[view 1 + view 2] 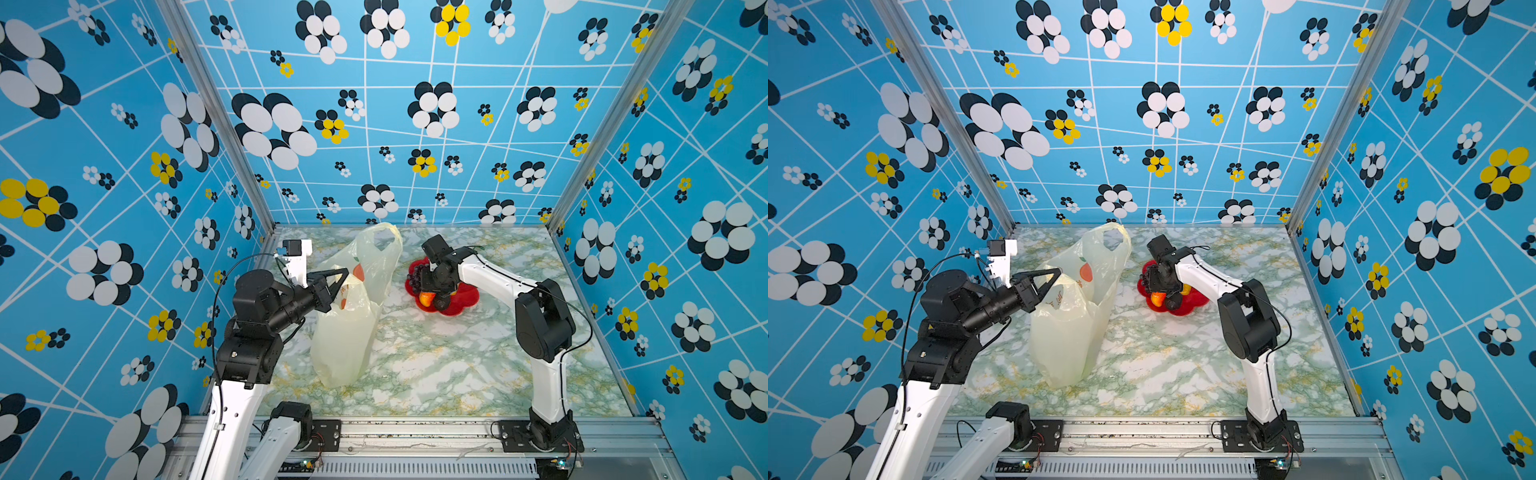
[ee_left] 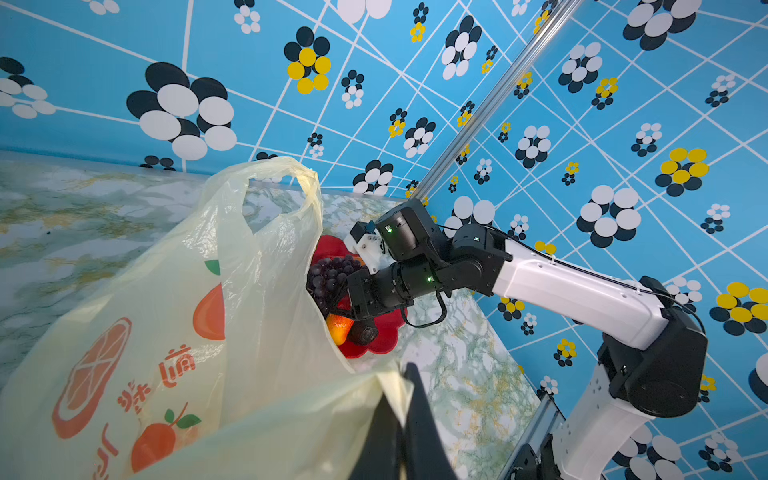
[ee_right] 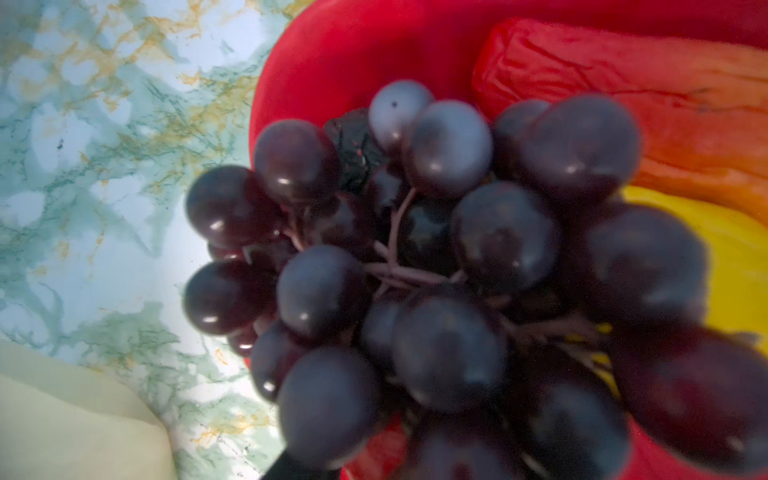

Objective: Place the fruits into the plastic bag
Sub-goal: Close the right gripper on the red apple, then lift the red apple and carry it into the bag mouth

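The cream plastic bag [image 1: 345, 332] [image 1: 1067, 332] stands upright left of centre in both top views, its mouth held up. My left gripper [image 1: 345, 272] [image 2: 401, 374] is shut on the bag's near rim, a fold of film pinched between the jaws. My right gripper [image 1: 428, 286] [image 1: 1156, 286] is down in the red plate [image 1: 465, 301], right at the dark purple grape bunch [image 1: 414, 279] [image 3: 436, 270]. The grapes fill the right wrist view and hide the jaws; one dark fingertip [image 3: 291, 467] shows beneath them. A red-yellow mango [image 1: 426, 298], a dark avocado-like fruit [image 1: 441, 304] and a yellow lemon [image 3: 739, 266] also lie on the plate.
The plate stands close to the right of the bag on the marble-patterned table [image 1: 457, 365]. The bag's far handle loop [image 1: 386, 232] sticks up toward the back wall. Blue patterned walls enclose three sides, and a metal rail [image 1: 415, 428] runs along the front.
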